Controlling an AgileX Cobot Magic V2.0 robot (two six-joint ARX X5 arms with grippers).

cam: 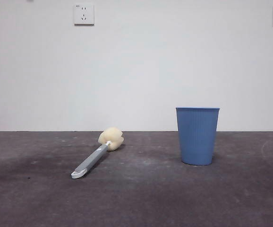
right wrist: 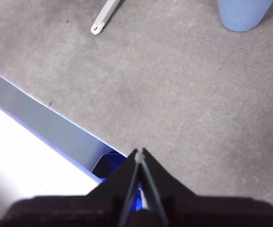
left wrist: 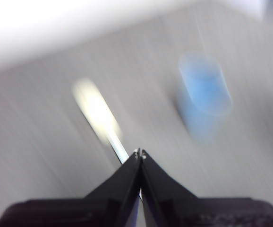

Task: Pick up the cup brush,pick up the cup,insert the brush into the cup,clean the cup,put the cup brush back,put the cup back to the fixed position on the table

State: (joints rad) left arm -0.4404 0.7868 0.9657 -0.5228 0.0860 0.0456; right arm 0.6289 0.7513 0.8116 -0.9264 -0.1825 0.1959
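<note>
cup (cam: 197, 136) upright, interior unseen | cup brush (cam: 97, 156) on table (cam: 174, 198) | 2 grippers closed, empty

Two white wall sockets (cam: 83, 14) on a white wall (cam: 136, 71).

A blue ribbed plastic cup (cam: 197, 136) stands upright and open-mouthed on the right of the dark grey, scuffed table (cam: 141, 198), tapering slightly toward its base. To its left, well apart, the cup brush (cam: 98, 153) lies flat on the surface. Its cream-yellow sponge head (cam: 111, 138) points toward the far edge, while its slim grey handle (cam: 91, 160) runs diagonally nearer and leftward, ending in a white looped tip (cam: 78, 174). The cup and the brush do not touch.
</note>
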